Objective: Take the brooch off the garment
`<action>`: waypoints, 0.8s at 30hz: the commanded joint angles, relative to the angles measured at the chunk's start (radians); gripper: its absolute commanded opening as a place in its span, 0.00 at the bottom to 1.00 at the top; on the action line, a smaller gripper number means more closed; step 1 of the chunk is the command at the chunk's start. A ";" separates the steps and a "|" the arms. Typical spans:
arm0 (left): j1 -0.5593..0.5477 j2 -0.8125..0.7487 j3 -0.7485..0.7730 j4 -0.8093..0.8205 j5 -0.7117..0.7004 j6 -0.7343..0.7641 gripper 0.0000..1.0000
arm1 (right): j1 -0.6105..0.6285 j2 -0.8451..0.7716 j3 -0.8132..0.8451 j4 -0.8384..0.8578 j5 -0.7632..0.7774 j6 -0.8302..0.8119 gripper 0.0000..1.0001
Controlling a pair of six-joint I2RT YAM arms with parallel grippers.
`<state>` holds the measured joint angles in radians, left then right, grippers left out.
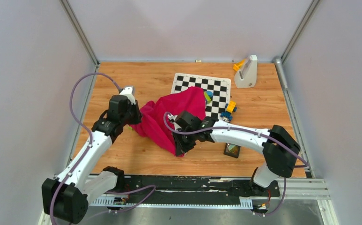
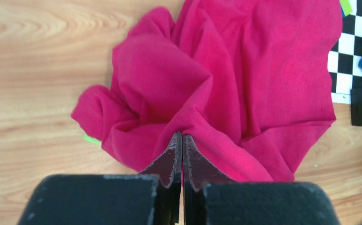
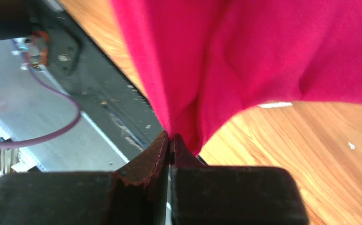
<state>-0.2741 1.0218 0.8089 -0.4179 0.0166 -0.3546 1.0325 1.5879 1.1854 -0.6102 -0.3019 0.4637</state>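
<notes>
The magenta garment (image 1: pixel 169 115) lies bunched at the table's middle, its far part over the chequered board. It fills the left wrist view (image 2: pixel 244 79) and hangs in the right wrist view (image 3: pixel 263 47), where a white strip (image 3: pixel 275 104) shows at its lower edge. My left gripper (image 1: pixel 134 118) is shut on a fold at the cloth's left side (image 2: pixel 182 137). My right gripper (image 1: pixel 181 147) is shut on the cloth's near edge (image 3: pixel 170 137) and holds it off the wood. The brooch is hidden. A small green sliver (image 2: pixel 92 139) peeks from under the cloth; I cannot tell what it is.
A chequered board (image 1: pixel 218 86) lies behind the cloth with coloured toy blocks (image 1: pixel 229 111) at its right. A white stand (image 1: pixel 246 72) is at the back right. A black square frame (image 1: pixel 232 150) lies by my right arm. A black rail (image 1: pixel 193 185) lines the near edge.
</notes>
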 commanded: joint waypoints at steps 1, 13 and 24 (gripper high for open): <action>0.006 -0.115 -0.074 0.058 0.058 -0.086 0.00 | -0.009 0.006 -0.126 0.123 0.035 0.088 0.00; -0.268 -0.319 -0.280 -0.072 0.270 -0.368 0.00 | -0.271 -0.182 -0.364 0.143 0.187 0.237 0.00; -0.694 0.060 -0.226 -0.013 0.225 -0.440 0.00 | -0.344 -0.293 -0.402 0.126 0.297 0.257 0.00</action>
<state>-0.8665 1.0290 0.5648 -0.5137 0.2153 -0.7307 0.6960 1.2945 0.7883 -0.4931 -0.0643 0.6945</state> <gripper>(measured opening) 0.006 0.022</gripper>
